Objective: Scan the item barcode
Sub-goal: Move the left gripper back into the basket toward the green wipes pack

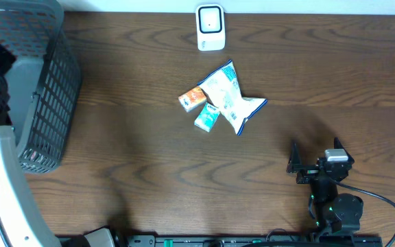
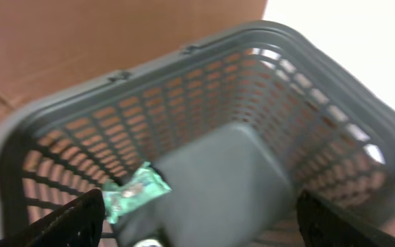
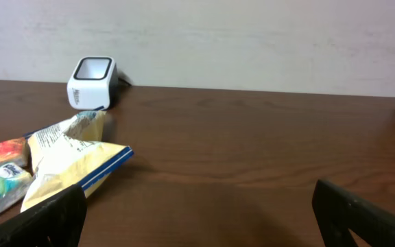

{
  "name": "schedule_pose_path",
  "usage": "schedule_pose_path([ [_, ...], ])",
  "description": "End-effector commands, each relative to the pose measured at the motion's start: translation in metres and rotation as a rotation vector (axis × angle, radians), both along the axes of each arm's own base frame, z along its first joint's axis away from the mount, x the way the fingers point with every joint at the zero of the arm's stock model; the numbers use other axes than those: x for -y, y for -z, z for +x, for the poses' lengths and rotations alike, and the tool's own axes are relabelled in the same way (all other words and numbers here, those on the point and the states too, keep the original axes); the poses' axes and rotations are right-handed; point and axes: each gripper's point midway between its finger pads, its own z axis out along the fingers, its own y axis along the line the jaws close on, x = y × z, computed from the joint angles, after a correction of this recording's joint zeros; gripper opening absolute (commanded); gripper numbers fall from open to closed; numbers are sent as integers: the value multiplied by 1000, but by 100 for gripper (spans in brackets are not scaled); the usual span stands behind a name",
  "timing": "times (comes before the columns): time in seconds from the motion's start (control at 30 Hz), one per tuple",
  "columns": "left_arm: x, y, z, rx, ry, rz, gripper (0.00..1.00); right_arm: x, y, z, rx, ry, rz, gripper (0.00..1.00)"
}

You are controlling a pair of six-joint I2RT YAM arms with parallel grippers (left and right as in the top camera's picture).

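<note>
**One packet apparently done, three left to scan**

A green packet (image 2: 137,190) lay inside the grey basket (image 2: 307,110) at the table's (image 1: 149,178) far-left corner. The left gripper (image 2: 201,226) hung above it, wide open and empty. A chip bag (image 1: 230,96), orange packet (image 1: 193,98) and teal packet (image 1: 207,118) lay heaped mid-table, near the scanner (image 1: 210,27) at the far edge. The right gripper (image 3: 204,223) sat by the near-right edge, fully open, holding nothing.

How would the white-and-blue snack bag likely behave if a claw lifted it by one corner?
The snack bag probably flops: its film looks crumpled. Puffed shape suggests it is light for its size. Pushing it may shove the teal carton beside it.
</note>
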Motion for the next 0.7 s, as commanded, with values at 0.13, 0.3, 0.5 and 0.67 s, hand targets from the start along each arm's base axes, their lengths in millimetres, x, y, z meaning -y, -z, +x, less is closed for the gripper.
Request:
schedule_pose_path([
  [0.13, -37, 8, -22, -95, -97, 47, 87, 1, 1, 0, 0, 4, -12, 99],
  [0.3, -59, 28, -19, -182, -109, 50, 87, 1, 1, 0, 0, 4, -12, 99],
  [0.5, -80, 58, -14, -252, -144, 10, 88, 1, 1, 0, 0, 4, -13, 99],
  [0.67, -100, 91, -10, -327, -171, -34, 86, 1, 1, 0, 0, 4, -12, 99],
])
